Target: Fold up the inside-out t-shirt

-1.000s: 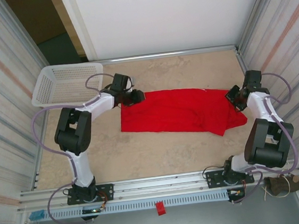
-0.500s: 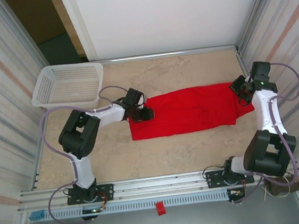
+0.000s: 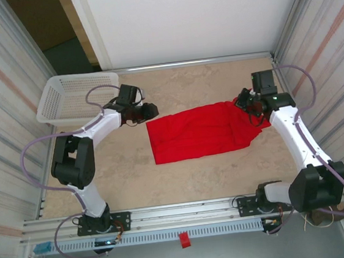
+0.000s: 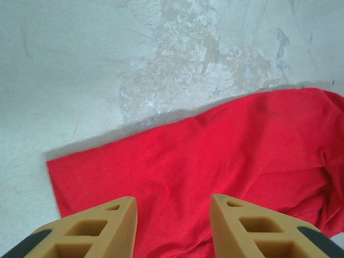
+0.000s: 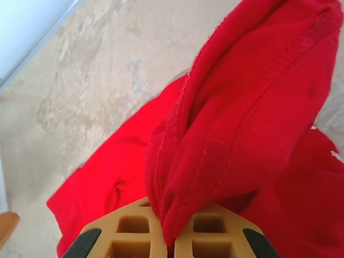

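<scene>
My left gripper (image 3: 148,111) has released the t-shirt (image 3: 200,132) and drawn back; my right gripper (image 3: 247,104) still pinches its right end. It lies lengthwise from left to right.

no legible text, no readable labels

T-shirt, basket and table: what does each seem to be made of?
T-shirt: soft knit cloth, probably cotton, matt red; stitched hems and limp folds show it. Basket: white plastic mesh, judging by its regular grid of holes and stiff rim. Table: hard, matt beige surface with marbled blotches; stone or stone-look laminate, I cannot tell which.
</scene>
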